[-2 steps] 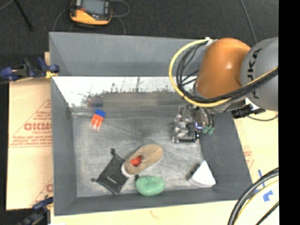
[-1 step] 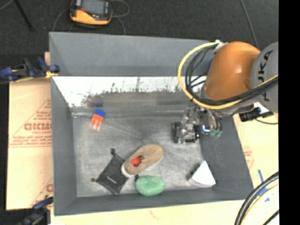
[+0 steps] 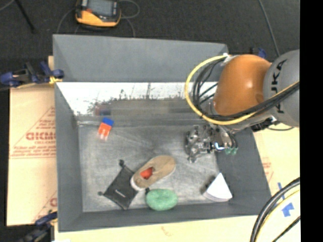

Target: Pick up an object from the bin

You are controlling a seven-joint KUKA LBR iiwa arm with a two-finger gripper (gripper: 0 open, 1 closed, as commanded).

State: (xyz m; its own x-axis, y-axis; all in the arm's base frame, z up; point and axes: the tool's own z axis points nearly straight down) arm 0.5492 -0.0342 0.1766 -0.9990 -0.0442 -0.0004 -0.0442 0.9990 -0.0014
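Camera view from above: the gripper (image 3: 197, 147) is seen low over the right middle of the grey metal bin (image 3: 65, 155), under the arm's orange cover (image 3: 239, 84) and its looped cables (image 3: 194, 92). It is placed above bare grey floor. Whether it is open or closed cannot be told, because its metal parts are seen as one tangled cluster.

Two things are found nearest to it. To its lower left, near the middle of the front half of the bin, a beige slipper-like shoe (image 3: 157, 169) is laid on its sole at a slant, toe towards the gripper. Its outside is pale tan with a lighter edge, and a small red thing (image 3: 146, 174) is seen inside its opening. To the gripper's lower right, close to the front right corner, a white wedge (image 3: 220, 189) is laid with its point turned upward in the view; a short dark piece is seen at its left edge. Both are apart from the gripper.

A flat black pouch (image 3: 119, 190) is laid just beside the heel of the shoe, and a green rounded lump (image 3: 161, 199) is set just in front of the shoe, near the front wall. A small orange and blue block (image 3: 105, 128) is seen well apart, by the back left corner.
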